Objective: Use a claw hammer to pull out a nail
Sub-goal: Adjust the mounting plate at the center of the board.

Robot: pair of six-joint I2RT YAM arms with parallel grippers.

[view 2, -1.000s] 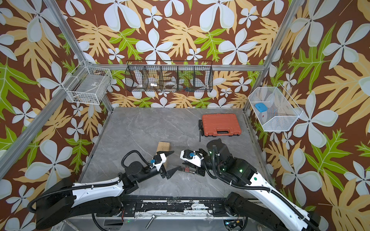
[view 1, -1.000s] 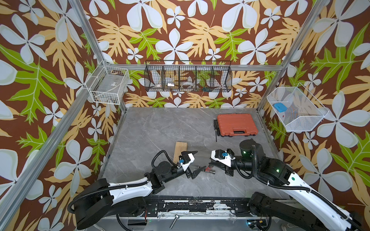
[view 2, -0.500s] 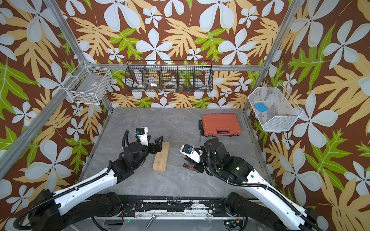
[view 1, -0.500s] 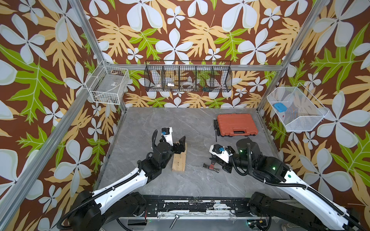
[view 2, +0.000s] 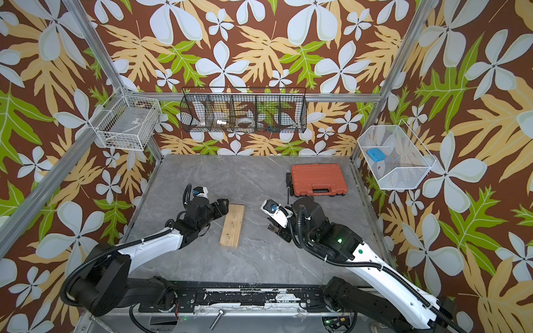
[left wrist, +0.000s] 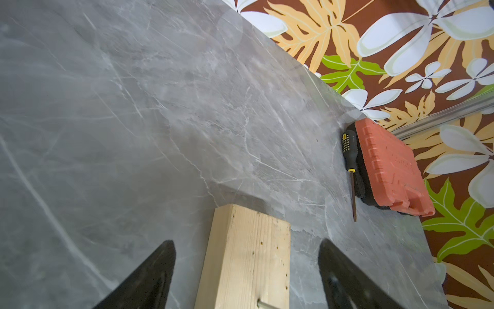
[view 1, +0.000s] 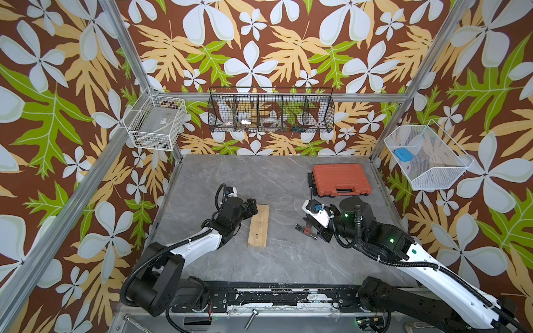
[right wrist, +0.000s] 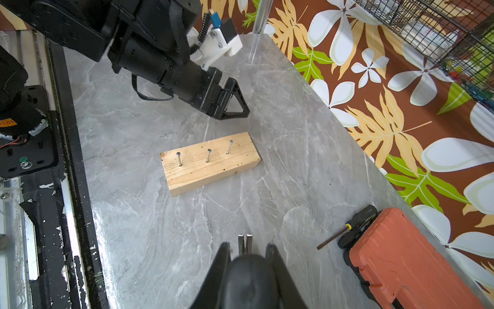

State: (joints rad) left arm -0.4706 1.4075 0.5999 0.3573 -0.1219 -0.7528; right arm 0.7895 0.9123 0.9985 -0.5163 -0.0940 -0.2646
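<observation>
The claw hammer (right wrist: 245, 242) is in my right gripper (right wrist: 248, 244), which is shut on its black tail, so the steel claw shows past the fingers. In both top views the hammer (view 1: 301, 229) (view 2: 272, 228) hangs high over the table, right of the wooden block (view 1: 258, 225) (view 2: 232, 225). Three nails stand in the block (right wrist: 211, 163), the nearest nail (right wrist: 178, 159) at its front end. My left gripper (view 1: 251, 208) (left wrist: 246, 242) is open at the block's far end, fingers either side of it and apart from the wood.
An orange tool case (view 1: 340, 179) (right wrist: 401, 256) lies at the back right with a thin black screwdriver (left wrist: 350, 157) along its side. Wire baskets hang on the walls: white basket (view 1: 155, 124), black basket (view 1: 271, 114), mesh basket (view 1: 424, 157).
My left arm swung from the front middle, beside the hammer, out to the block's far end, staying open and uncovering the block. The right gripper kept the hammer and shifted slightly.
</observation>
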